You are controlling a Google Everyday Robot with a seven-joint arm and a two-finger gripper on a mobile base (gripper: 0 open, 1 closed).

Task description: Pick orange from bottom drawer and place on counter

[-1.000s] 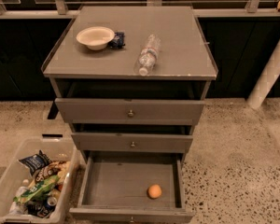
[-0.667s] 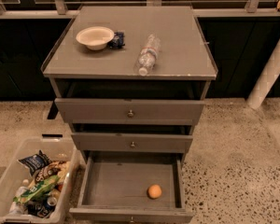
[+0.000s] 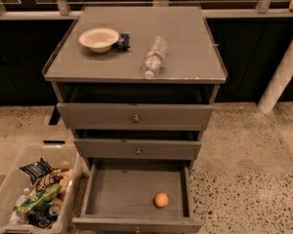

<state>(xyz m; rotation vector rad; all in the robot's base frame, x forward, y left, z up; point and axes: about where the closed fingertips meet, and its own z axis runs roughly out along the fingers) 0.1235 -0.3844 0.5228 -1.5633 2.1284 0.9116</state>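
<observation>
The orange (image 3: 161, 200) lies in the open bottom drawer (image 3: 132, 191), near its front right corner. The drawer is pulled out below two partly open drawers. The counter (image 3: 185, 33) is the flat grey top of the cabinet. The gripper is not in view in this frame.
On the counter lie a white bowl (image 3: 98, 38), a small dark packet (image 3: 121, 42) beside it and a clear plastic bottle (image 3: 153, 58) on its side. A clear bin (image 3: 10, 189) of snack packets stands on the floor left of the drawer. A white post (image 3: 281, 77) stands at the right.
</observation>
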